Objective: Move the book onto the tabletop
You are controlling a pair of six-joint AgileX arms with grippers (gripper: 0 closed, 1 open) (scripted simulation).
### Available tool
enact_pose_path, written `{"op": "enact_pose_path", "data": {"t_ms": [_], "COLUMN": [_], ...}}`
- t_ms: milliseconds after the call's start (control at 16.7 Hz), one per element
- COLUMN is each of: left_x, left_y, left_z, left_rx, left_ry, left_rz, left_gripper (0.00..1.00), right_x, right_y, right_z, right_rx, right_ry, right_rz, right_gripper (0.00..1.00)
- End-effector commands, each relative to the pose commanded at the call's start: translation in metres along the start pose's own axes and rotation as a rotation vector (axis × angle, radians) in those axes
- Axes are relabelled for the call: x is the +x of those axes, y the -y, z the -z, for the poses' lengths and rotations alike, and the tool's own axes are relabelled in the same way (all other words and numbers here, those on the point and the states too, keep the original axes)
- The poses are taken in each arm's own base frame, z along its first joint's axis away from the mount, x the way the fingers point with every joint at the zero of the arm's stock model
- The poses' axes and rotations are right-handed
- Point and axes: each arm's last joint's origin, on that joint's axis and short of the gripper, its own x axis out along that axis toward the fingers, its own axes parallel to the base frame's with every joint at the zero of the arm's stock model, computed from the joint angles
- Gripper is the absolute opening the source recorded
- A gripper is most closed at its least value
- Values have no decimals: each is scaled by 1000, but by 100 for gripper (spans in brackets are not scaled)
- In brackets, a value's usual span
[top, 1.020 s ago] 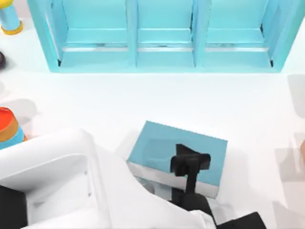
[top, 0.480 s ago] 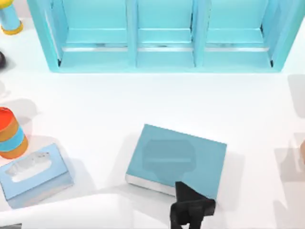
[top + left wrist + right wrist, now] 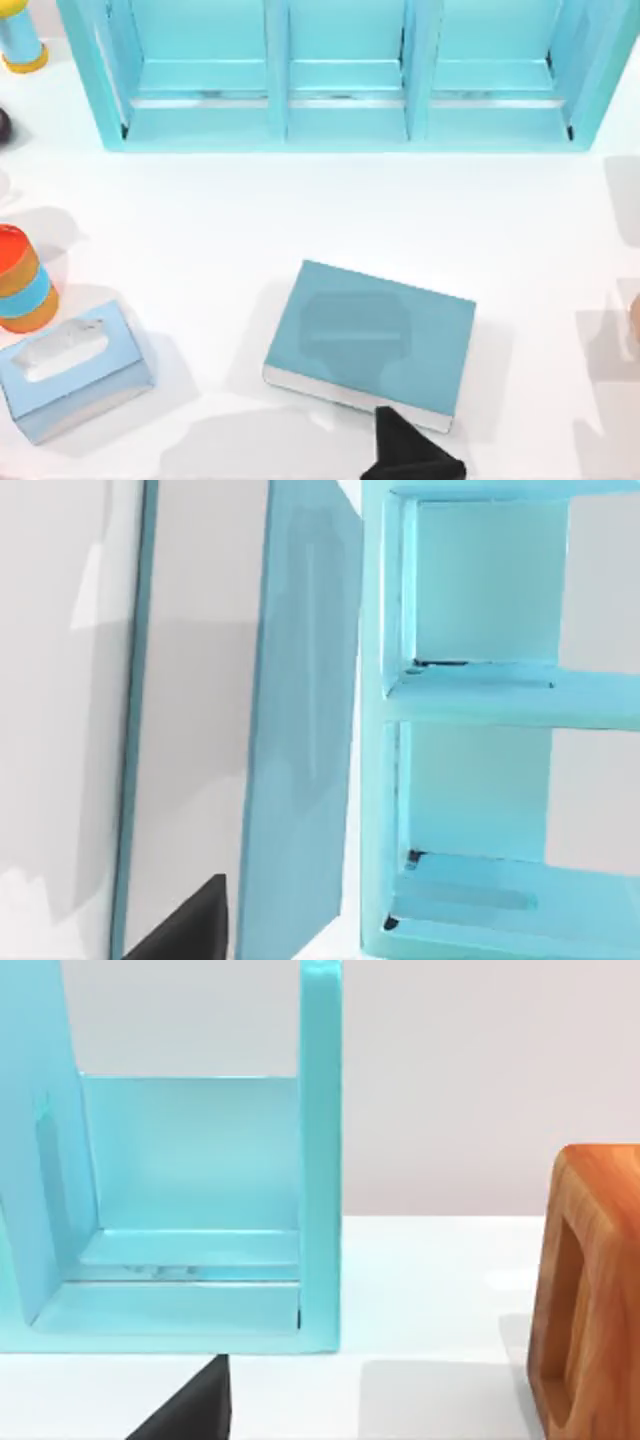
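Overhead view first. Found the book (image 3: 370, 335) lying flat on the tabletop (image 3: 300, 210), light-blue cover up, white page edges along its near side, slightly turned, well apart from the turquoise shelf unit (image 3: 340, 130) at the far side. Saw the left gripper (image 3: 410, 455) as a black wedge at the near edge of the table, its tip just overlapping the book's near edge; could not tell contact from mere overlap, nor how wide it stood. Saw nothing lifted or carried by it. Noted a light-blue tissue box (image 3: 75, 370) at the table's left, just beside an orange-and-blue striped cylinder (image 3: 22, 280), both well apart from the book. Spotted a blue-and-yellow cylinder (image 3: 20, 40) at the far left corner.

Left wrist view next. Caught the book (image 3: 295, 730) close up, blue cover beside a broad white band of pages, with the shelf unit (image 3: 470, 700) beyond and two of its compartments open to the camera. Made out one black sliver of the left gripper (image 3: 185, 930) at the frame's border.

Right wrist view last. Saw the shelf unit's end compartment (image 3: 320, 1160) standing on the tabletop (image 3: 430, 1290), and a hollow wooden block (image 3: 590, 1290) near it, apart. Made out a black sliver of the right gripper (image 3: 190, 1410); could not tell its opening or any hold.
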Motion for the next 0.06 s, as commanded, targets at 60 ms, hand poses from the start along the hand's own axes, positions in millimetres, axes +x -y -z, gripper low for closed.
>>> {"op": "enact_pose_path", "data": {"t_ms": [60], "left_x": [0], "left_y": [0], "left_z": [0], "left_rx": [0], "left_ry": [0], "left_rz": [0], "left_gripper": [100], "right_x": [0], "right_y": [0], "right_z": [0], "right_rx": [0], "right_ry": [0], "right_rz": [0], "right_gripper": [100]}}
